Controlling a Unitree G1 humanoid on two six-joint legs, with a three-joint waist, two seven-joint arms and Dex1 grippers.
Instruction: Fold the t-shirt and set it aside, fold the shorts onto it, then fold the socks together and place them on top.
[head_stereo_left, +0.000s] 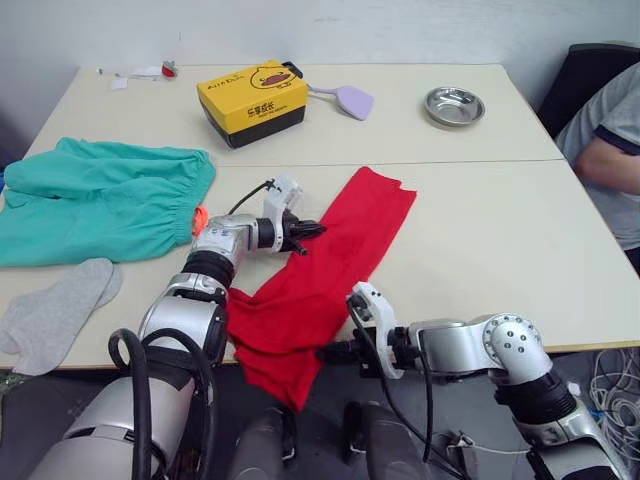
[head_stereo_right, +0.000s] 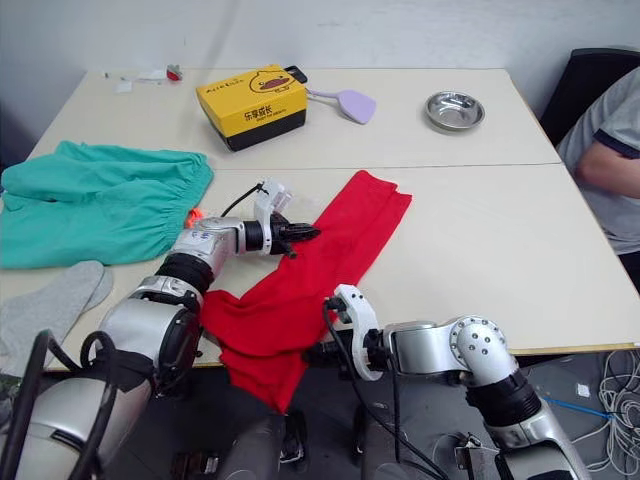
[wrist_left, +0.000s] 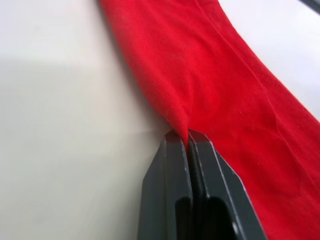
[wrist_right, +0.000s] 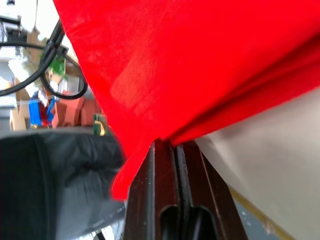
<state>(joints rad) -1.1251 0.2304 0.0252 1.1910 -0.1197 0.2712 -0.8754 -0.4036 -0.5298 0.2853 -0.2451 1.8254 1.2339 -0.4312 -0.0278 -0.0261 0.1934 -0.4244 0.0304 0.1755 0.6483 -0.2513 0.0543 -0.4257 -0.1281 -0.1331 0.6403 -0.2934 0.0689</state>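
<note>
The red t-shirt (head_stereo_left: 320, 265) lies in a long diagonal band across the middle of the table, its lower end hanging over the front edge. My left gripper (head_stereo_left: 312, 231) is shut on the shirt's left edge near the middle (wrist_left: 186, 136). Shut on the shirt's hanging lower edge at the table front is my right gripper (head_stereo_left: 330, 352), and the wrist view shows cloth pinched there (wrist_right: 165, 141). The teal shorts (head_stereo_left: 95, 198) lie spread at the left, an orange drawstring (head_stereo_left: 200, 216) showing at the waist. A grey sock (head_stereo_left: 55, 312) lies flat at the front left.
A yellow box (head_stereo_left: 252, 100) stands at the back centre, with a lilac scoop (head_stereo_left: 350, 99) and a metal bowl (head_stereo_left: 454, 105) to its right. A person's arm (head_stereo_left: 605, 155) is at the right table edge. Small items (head_stereo_left: 145, 71) lie at the back left.
</note>
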